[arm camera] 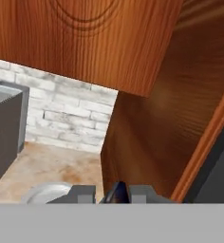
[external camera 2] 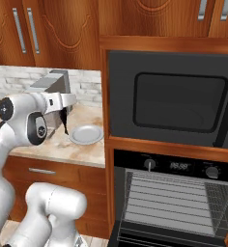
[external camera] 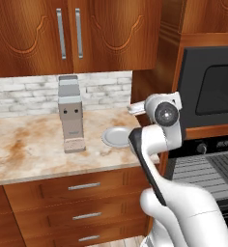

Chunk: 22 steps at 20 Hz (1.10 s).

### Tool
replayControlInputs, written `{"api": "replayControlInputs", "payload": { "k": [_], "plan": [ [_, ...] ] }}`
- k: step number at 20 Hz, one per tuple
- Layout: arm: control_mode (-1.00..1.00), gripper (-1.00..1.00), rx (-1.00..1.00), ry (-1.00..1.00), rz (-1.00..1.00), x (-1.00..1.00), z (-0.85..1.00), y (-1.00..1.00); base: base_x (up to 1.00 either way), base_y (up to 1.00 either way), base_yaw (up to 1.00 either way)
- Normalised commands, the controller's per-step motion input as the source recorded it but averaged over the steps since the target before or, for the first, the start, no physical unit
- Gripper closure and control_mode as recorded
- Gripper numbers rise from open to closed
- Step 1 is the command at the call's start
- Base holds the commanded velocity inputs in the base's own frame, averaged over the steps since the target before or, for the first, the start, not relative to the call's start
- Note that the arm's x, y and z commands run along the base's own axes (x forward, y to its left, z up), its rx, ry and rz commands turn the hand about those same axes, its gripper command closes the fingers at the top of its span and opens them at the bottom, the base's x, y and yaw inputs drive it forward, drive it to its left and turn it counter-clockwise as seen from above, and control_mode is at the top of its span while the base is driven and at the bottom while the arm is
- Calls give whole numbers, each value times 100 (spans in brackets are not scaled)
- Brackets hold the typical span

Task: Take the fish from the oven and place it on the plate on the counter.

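Hand [external camera 2: 65, 126] of mine hangs above the desk [external camera: 29, 144], fingers closed on one dark slim fish [arm camera: 115, 193].

One fish sits between my two fingertips [arm camera: 85, 193], dangling just beside and above the single pale grey plate [external camera 2: 87, 134], which holds nothing. I count one grey coffee machine [external camera: 70, 115] standing on the desk left of the plate. One oven [external camera 2: 176, 202] is open at lower right, its wire racks bare, with two round knobs above them.
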Motion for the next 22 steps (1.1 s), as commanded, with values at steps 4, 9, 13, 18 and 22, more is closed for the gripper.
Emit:
{"api": "replayControlInputs", "payload": {
  "k": [4,9,13,18,22],
  "plan": [
    [-100,100,2,28,9,41,-7,3,0,0,0],
    [-100,100,3,23,9,56,-23,0,0,0,0],
    [-100,100,1,22,4,77,-45,9,0,0,0],
    [-100,100,0,18,0,57,-56,21,0,0,0],
    [-100,100,0,10,0,57,-62,26,0,0,0]
  ]
}}
